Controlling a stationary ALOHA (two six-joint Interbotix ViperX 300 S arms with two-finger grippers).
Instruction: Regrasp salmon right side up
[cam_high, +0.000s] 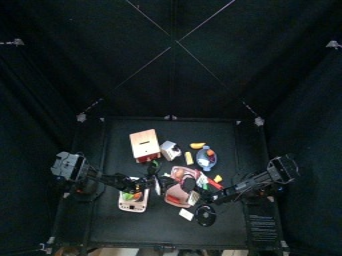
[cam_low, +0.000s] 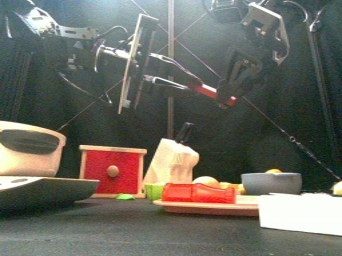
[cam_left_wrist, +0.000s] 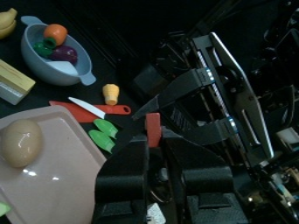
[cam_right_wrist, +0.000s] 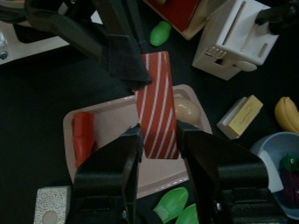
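The salmon (cam_right_wrist: 158, 105) is a flat red slab with pale stripes, held in the air above the table. In the front view the salmon (cam_low: 214, 93) hangs between the two arms. My left gripper (cam_left_wrist: 152, 153) is shut on one end of it; the left wrist view shows the salmon (cam_left_wrist: 152, 129) edge on, as a thin red strip. My right gripper (cam_right_wrist: 160, 149) has its fingers (cam_right_wrist: 117, 162) pressed against the long sides of the other end, with the striped face turned toward the right wrist camera.
Below lies a pale pink tray (cam_right_wrist: 105, 122) with toy foods. Around it are a red drawer box (cam_low: 112, 170), a white block (cam_right_wrist: 233, 39), a blue bowl (cam_left_wrist: 52, 57) of fruit, a red-handled knife (cam_left_wrist: 93, 109), a banana (cam_right_wrist: 286, 114) and a white sheet (cam_low: 301, 213).
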